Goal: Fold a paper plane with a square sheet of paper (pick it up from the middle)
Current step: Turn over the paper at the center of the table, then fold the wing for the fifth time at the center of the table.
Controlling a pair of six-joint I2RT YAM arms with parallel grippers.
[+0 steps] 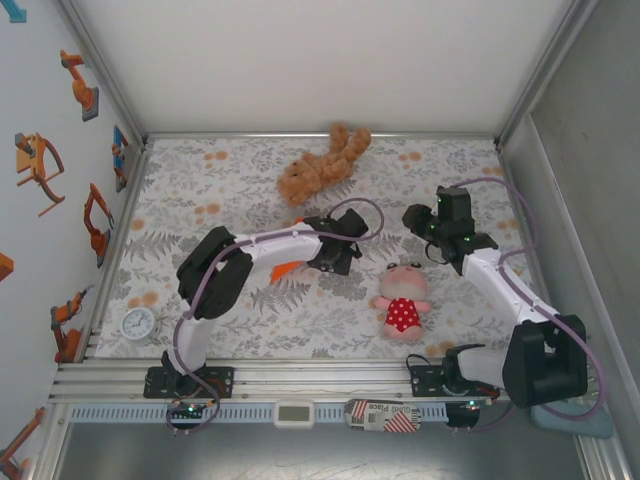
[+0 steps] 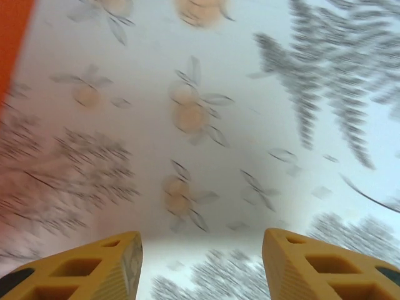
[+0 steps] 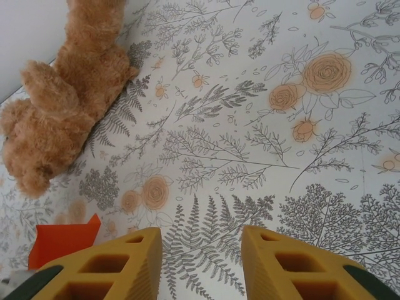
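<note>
Orange paper [image 1: 285, 270]: bright, plain, one sharp corner showing, flat on floral table [image 1: 200, 180], partly hidden under left arm, near pink doll [image 1: 403, 300]. Left gripper [image 2: 201, 240]: fingers spread, holding nothing. Right gripper [image 3: 200, 232]: likewise.

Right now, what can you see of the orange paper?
The orange paper is thin, plain, bright, lying on the flowered table cover, mostly hidden under the left arm. One pointed end pokes out toward the near edge. A sharp corner shows beside the left hand. Neither that nor the right hand holds it.
</note>
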